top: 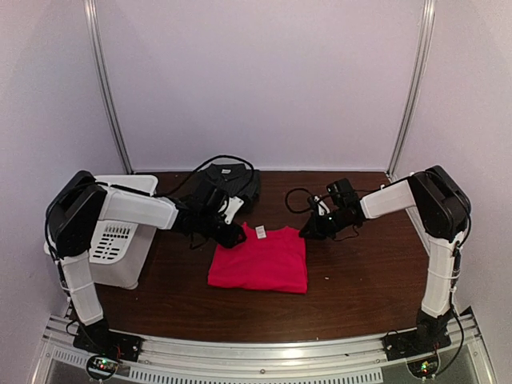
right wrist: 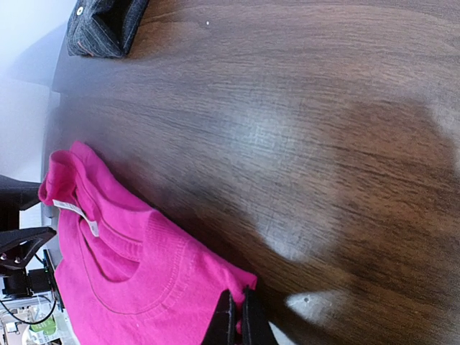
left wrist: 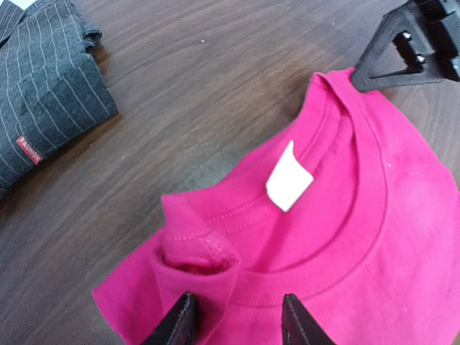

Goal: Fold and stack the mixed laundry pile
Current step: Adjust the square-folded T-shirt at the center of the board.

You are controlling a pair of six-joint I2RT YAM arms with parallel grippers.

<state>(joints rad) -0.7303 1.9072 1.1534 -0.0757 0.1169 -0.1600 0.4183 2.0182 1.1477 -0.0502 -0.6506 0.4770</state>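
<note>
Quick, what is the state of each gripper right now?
Left gripper: open, jaws astride the T-shirt by its collar.
Right gripper: shut on the T-shirt's corner.

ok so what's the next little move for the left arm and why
Probably close the left fingers on the bunched shoulder corner of the red T-shirt: they stand apart astride it, while the right fingers are shut on the other corner, so both would be held for folding.

On the table (top: 360, 280) the T-shirt (top: 260, 260) lies centrally, the collared shirt (top: 232, 180) behind it, the slotted bin (top: 116, 248) at the left.
</note>
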